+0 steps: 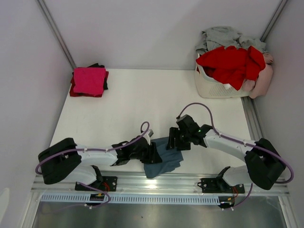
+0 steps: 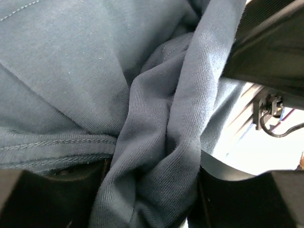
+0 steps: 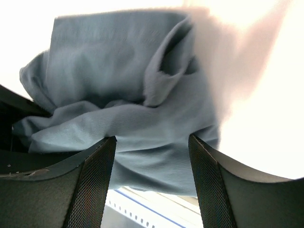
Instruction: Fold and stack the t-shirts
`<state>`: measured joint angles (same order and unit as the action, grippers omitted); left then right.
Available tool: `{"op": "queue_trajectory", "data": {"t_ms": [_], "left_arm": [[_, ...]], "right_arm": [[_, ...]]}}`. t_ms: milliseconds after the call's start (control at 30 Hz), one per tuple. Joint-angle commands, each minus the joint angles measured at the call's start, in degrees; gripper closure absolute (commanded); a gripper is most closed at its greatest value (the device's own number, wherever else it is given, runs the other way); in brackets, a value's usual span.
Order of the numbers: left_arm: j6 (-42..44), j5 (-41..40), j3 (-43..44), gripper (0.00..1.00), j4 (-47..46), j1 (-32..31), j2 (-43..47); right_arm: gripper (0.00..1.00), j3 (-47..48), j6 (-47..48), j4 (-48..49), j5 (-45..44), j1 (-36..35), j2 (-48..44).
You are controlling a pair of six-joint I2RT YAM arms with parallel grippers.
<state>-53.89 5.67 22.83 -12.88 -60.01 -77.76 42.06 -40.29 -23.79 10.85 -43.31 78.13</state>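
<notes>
Blue-grey tee (image 2: pixel 142 118) bunched, pinched tight in left gripper (image 2: pixel 152 194). Right gripper (image 3: pixel 149 156) spread wide, cloth between fingers, not clamped. Tee well apart from laundry basket (image 1: pixel 209 88); folded magenta tee (image 1: pixel 89 80) far left of basket.

The far half of the table (image 1: pixel 142 102) lies bare between the folded stack and the basket, so a gripper can pass freely between the two far corners. A stack of folded t-shirts (image 1: pixel 89 81), magenta on top, takes up the far left corner. The white laundry basket (image 1: pixel 209 88) blocks the far right corner, and a red t-shirt (image 1: pixel 230 64) heaps above its rim. At the middle of the near edge, the left gripper (image 1: pixel 153 153) and right gripper (image 1: pixel 173 140) crowd together over the bunched slate blue-grey t-shirt (image 1: pixel 164 161), leaving little room between them.
</notes>
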Motion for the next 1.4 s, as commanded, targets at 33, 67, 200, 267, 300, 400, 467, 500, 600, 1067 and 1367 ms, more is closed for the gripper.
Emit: {"op": "queue_trajectory", "data": {"t_ms": [33,67,200,267,300,400,467,500,600,1067,1367], "left_arm": [[1.6,-4.52,-1.21,1.0,16.48,-0.64,1.02],[1.68,-5.4,-1.03,1.0,18.4,-0.55,1.55],[3.87,-9.45,3.69,1.0,25.44,0.59,5.41],[6.59,-9.54,5.29,1.0,27.9,3.74,6.91],[8.6,-9.1,8.34,1.0,30.09,5.24,7.44],[13.7,-8.66,12.58,1.0,33.18,11.83,8.67],[15.91,-7.61,16.62,1.0,34.5,18.06,7.98],[17.83,-6.13,17.59,1.0,35.29,20.17,7.27],[21.53,-4.72,22.95,1.0,36.52,26.95,2.81],[31.38,1.98,64.23,1.0,48.71,42.95,-28.67],[36.39,-0.31,91.31,1.0,57.43,47.53,-40.62]], "right_arm": [[0.34,-0.93,-1.71,-0.47,-7.58,1.29,-5.25],[0.33,-1.37,-2.15,0.32,-10.38,1.38,-9.01],[0.32,-3.39,-2.34,1.38,-17.86,2.26,-19.84],[0.32,-3.92,-1.55,1.12,-19.72,2.79,-23.09],[0.32,-3.92,-1.28,0.94,-20.69,2.88,-25.28],[0.32,-4.09,-1.28,0.33,-21.31,3.23,-28.02],[0.32,-4.71,-1.71,0.5,-21.22,3.14,-29.08],[0.32,-4.97,-1.81,0.59,-21.22,3.14,-30.13],[0.32,-5.5,-1.81,0.41,-21.31,3.23,-31.8],[0.32,-5.15,-1.54,-0.73,-20.26,3.23,-34.88],[0.31,-6.55,-1.81,-1.96,-19.64,3.23,-37.43]]}}
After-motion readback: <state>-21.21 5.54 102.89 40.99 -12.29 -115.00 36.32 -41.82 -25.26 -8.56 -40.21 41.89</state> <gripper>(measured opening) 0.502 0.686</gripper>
